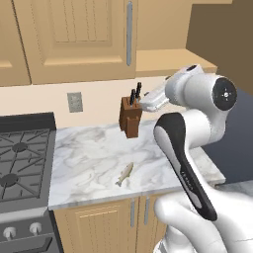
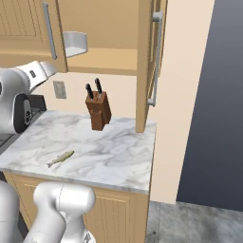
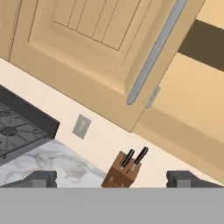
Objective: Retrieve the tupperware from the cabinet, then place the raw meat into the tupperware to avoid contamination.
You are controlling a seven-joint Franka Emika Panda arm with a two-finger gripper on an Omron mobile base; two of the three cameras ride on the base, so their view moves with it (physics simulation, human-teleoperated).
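The cabinet point(image 1: 74, 39) hangs above the counter, its left door shut and its right door point(image 2: 144, 71) swung open. Inside on the shelf stands the white tupperware point(image 2: 75, 44), partly hidden by the shut door. The raw meat, a small grey-tan fish point(image 1: 124, 174), lies on the marble counter point(image 1: 84, 153) near its front edge; the right base view has the fish point(image 2: 60, 158) too. My gripper point(image 3: 111, 179) is open and empty, raised above the counter beside the knife block point(image 1: 131, 117), below the cabinet. It faces the shut door's silver handle point(image 3: 155, 52).
A gas stove point(image 1: 20, 163) adjoins the counter on the left. A wall outlet point(image 1: 74, 102) sits behind the counter. The open door's handle point(image 2: 154, 61) juts out over the counter's right end. Under-counter cabinets point(image 1: 113, 217) are shut.
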